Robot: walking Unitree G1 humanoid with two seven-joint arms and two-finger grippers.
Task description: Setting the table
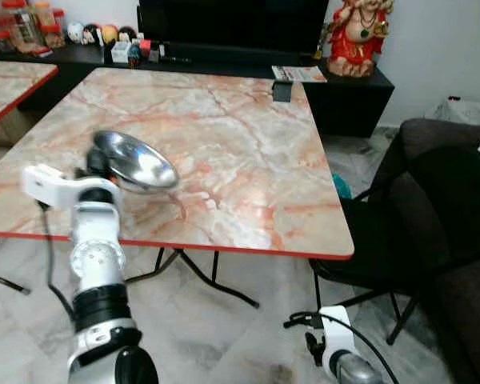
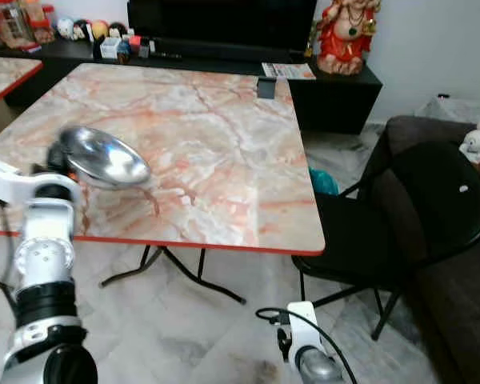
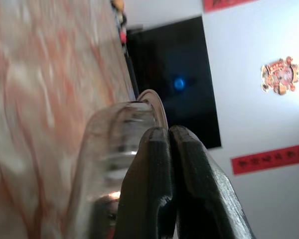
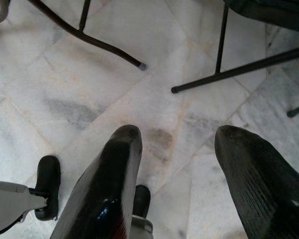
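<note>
A shiny steel bowl (image 1: 136, 160) hangs tilted just above the front left part of the pink marble table (image 1: 248, 136). My left gripper (image 1: 101, 165) is shut on the bowl's near rim. The left wrist view has both black fingers (image 3: 154, 164) pressed together over the bowl's rim (image 3: 114, 129). My right gripper (image 4: 174, 144) hangs low beside the table, open, with only the floor between its fingers.
A black chair (image 1: 400, 232) stands at the table's right side, with a dark sofa (image 1: 464, 296) beyond it. At the back, a black cabinet (image 1: 344, 88) carries a TV, a red statue (image 1: 356, 36) and small items. A second table's edge (image 1: 8, 88) is at left.
</note>
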